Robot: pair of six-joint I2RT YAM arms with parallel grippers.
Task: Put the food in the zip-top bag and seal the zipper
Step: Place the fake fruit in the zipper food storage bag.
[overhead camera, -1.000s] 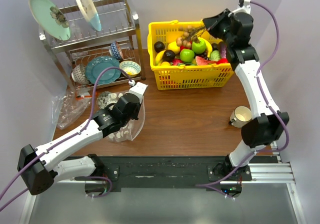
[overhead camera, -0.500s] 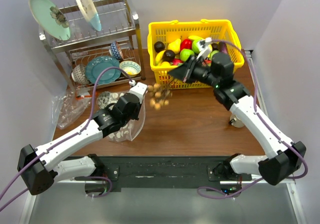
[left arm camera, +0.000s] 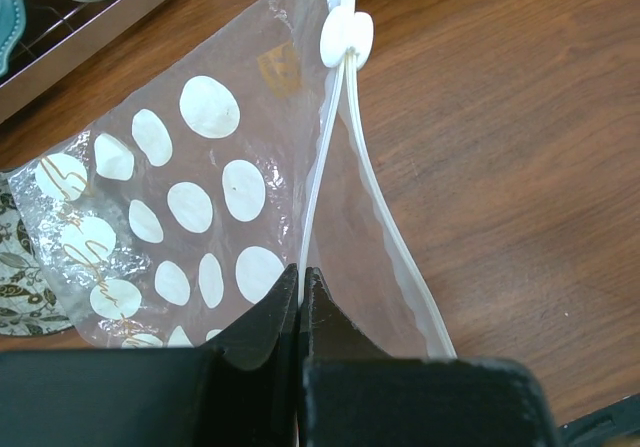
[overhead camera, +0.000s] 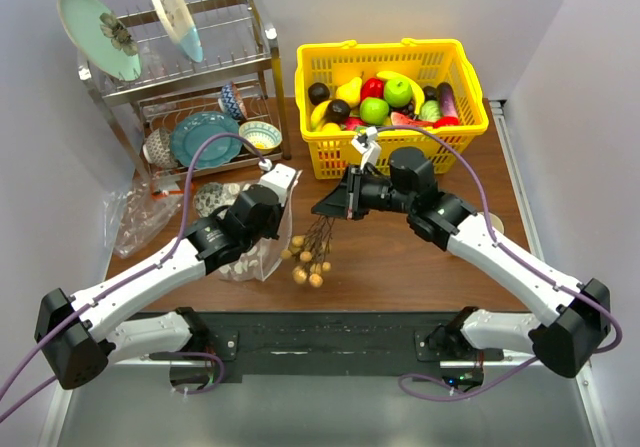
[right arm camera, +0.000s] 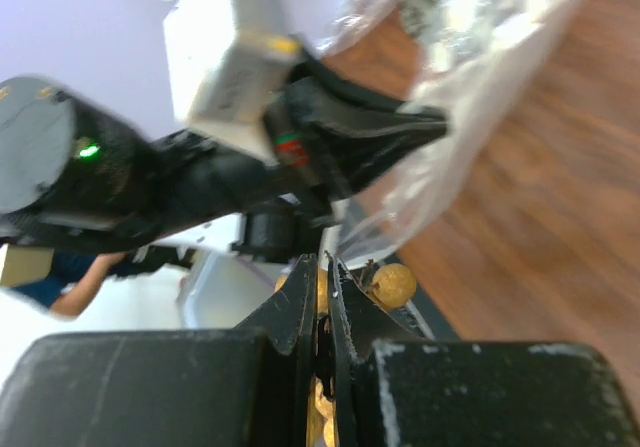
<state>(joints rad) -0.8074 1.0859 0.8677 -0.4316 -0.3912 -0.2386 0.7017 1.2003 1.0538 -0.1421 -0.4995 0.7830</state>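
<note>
The right pincer (overhead camera: 320, 210) is clamped narrow on the stems of the cluster of tan balls (overhead camera: 306, 263). The cluster dangles on the near side of the yellow basket (overhead camera: 390, 157), off its left corner and just beside the zip-top bag (left arm camera: 340, 207), where the left pincer (left arm camera: 301, 285) is pinched tight on one lip of the zipper (left arm camera: 322, 172). I judge the cluster should travel farther from the basket until it hangs over the narrow mouth, then sink fully inside before release. The brown wooden counter (overhead camera: 400, 267) carries everything, with a dish rack (overhead camera: 190, 77) left of the basket and pale walls behind.
</note>
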